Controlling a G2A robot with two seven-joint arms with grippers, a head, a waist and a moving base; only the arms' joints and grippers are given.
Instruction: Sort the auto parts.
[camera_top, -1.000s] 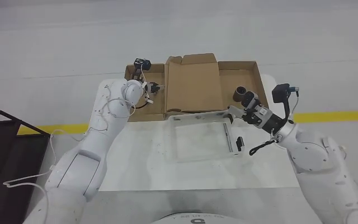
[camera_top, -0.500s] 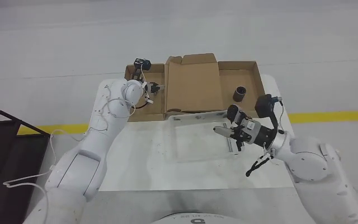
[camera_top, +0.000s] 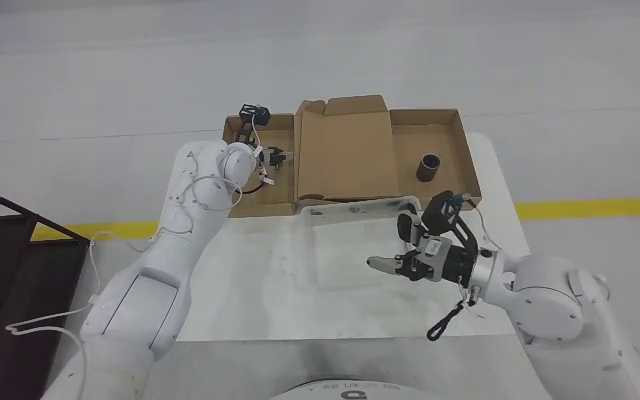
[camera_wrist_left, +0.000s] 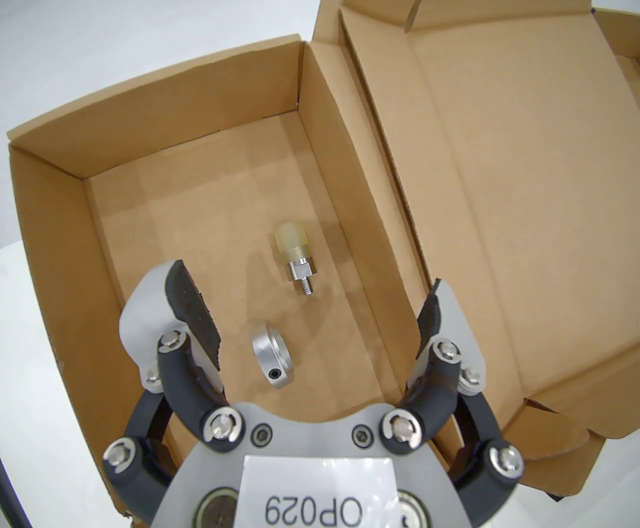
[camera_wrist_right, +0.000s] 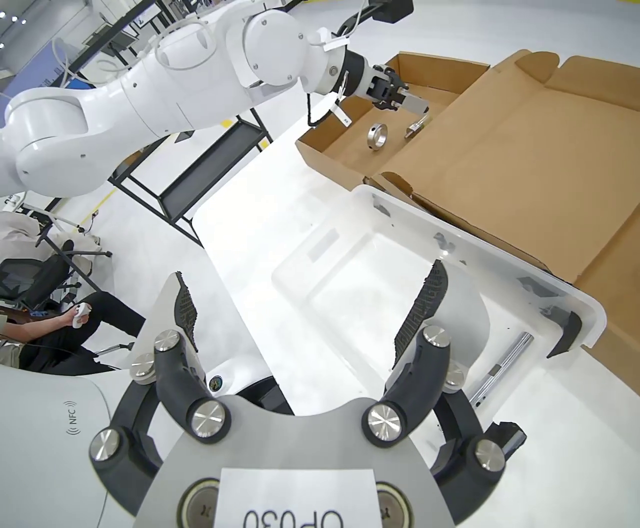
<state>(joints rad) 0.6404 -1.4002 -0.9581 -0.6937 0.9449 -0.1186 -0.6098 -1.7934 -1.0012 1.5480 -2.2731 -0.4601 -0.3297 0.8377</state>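
My left gripper (camera_wrist_left: 305, 280) hangs open over the left compartment of the cardboard box (camera_top: 345, 150). Below it lie a silver ring collar (camera_wrist_left: 272, 354) and a small bolt with a yellowish cap (camera_wrist_left: 296, 255). From the right wrist the same gripper (camera_wrist_right: 405, 107) shows above the ring (camera_wrist_right: 376, 136). My right gripper (camera_top: 385, 265) stands open and holds nothing above the clear plastic tray (camera_top: 340, 275), its fingers (camera_wrist_right: 182, 300) spread wide. A metal rod (camera_wrist_right: 505, 360) lies along the tray's wall. A dark cylinder (camera_top: 429, 164) sits in the box's right compartment.
The box's middle section is a flat open flap (camera_top: 345, 160) between the two compartments. The tray's rim (camera_wrist_right: 480, 245) butts against the box's front edge. A small black piece (camera_wrist_right: 567, 330) sits at the tray's corner. A black rack (camera_top: 20, 260) stands left of the table.
My right arm has drawn back from the box's right compartment and swung left over the clear tray. The dark cylinder stays in the box. The left arm has not moved.
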